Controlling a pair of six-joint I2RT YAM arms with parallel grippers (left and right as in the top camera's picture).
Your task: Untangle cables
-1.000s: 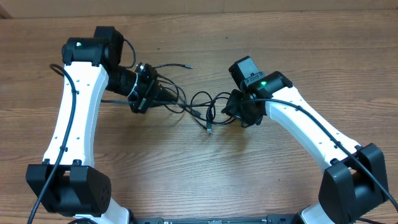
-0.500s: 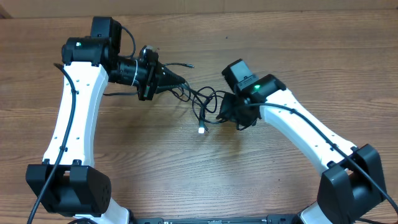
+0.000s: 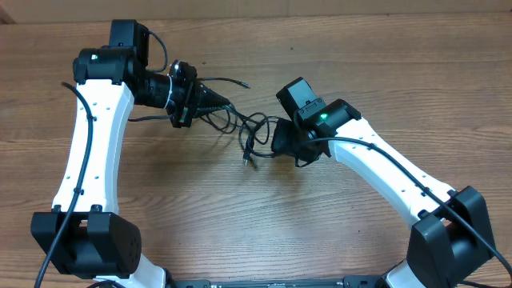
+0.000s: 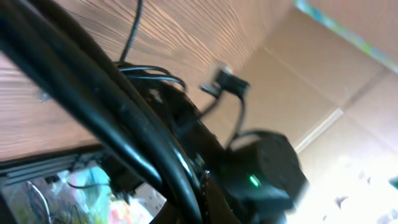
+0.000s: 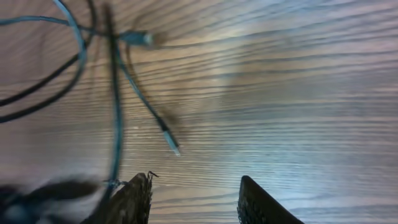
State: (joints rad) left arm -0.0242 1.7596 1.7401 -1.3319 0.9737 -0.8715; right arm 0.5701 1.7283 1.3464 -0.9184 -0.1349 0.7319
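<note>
The cables (image 3: 254, 128) are thin black cords bunched in loose loops mid-table between the two arms. My left gripper (image 3: 222, 103) points right and is shut on one end of the bunch, holding it up. One free cord end (image 3: 242, 84) trails behind it, and a silvery plug (image 3: 246, 162) hangs low at the front. My right gripper (image 3: 278, 139) sits at the right edge of the bunch. In the right wrist view its gripper (image 5: 196, 182) is open with bare wood between the fingers, and a cord (image 5: 115, 106) runs past the left finger (image 5: 135, 198). The left wrist view is blurred.
The wooden table (image 3: 376, 72) stretches right and toward the front. A cardboard wall (image 4: 323, 74) stands beyond the table's far edge. The arms' own thick black cables (image 3: 92, 152) run along the white links.
The left gripper has drawn back and up with the bunch. The loops and the silvery plug slid left. The right gripper followed leftward, its jaws a little wider.
</note>
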